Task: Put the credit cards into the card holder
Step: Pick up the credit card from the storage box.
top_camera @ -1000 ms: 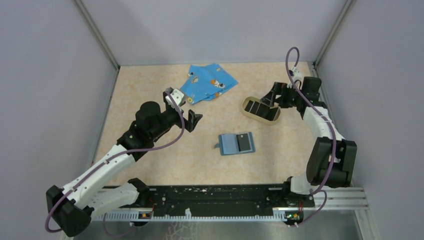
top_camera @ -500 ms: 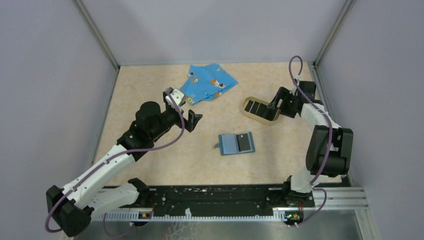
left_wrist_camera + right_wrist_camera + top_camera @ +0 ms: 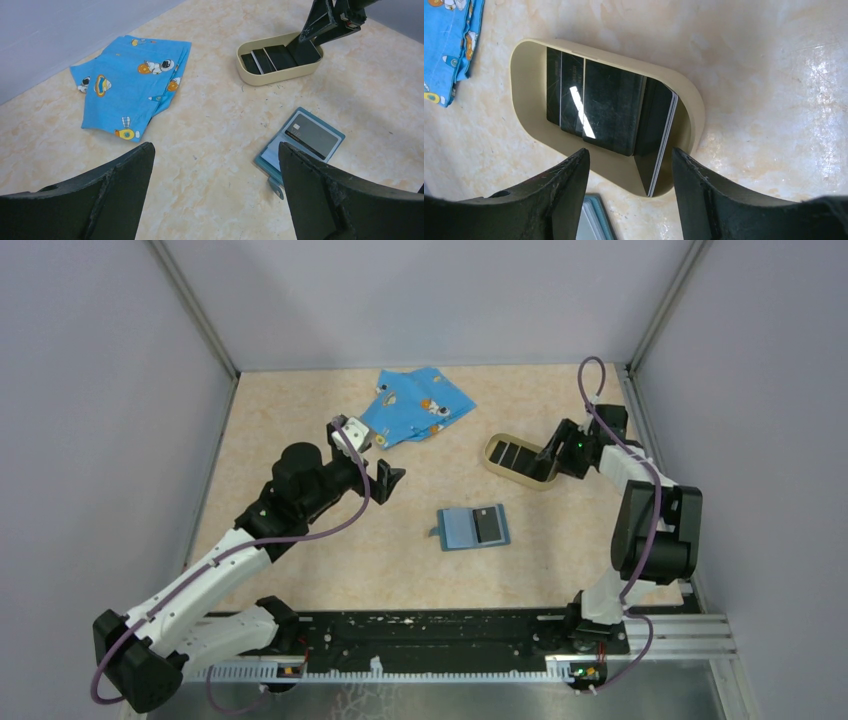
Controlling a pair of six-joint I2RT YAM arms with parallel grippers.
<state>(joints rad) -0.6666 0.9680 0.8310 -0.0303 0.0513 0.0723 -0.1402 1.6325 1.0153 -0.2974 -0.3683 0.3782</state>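
Note:
The teal card holder (image 3: 474, 527) lies open mid-table with one black credit card (image 3: 489, 524) on its right half; it also shows in the left wrist view (image 3: 300, 145). More black credit cards (image 3: 514, 453) lie in the tan oval tray (image 3: 490, 462). In the right wrist view several cards (image 3: 599, 100) lie flat and one (image 3: 663, 145) stands tilted on edge against the tray's end wall (image 3: 694, 107). My right gripper (image 3: 630, 151) is open and empty, just above the tray's near end (image 3: 550, 455). My left gripper (image 3: 385, 480) is open and empty, left of the holder.
A folded bright blue cartoon-print cloth (image 3: 415, 405) lies at the back, left of the tray, also in the left wrist view (image 3: 132, 85). Grey walls close the table on three sides. The arm bases' black rail (image 3: 420, 640) runs along the near edge.
My right gripper has come down over the tray's right end and turned. The left arm has not moved.

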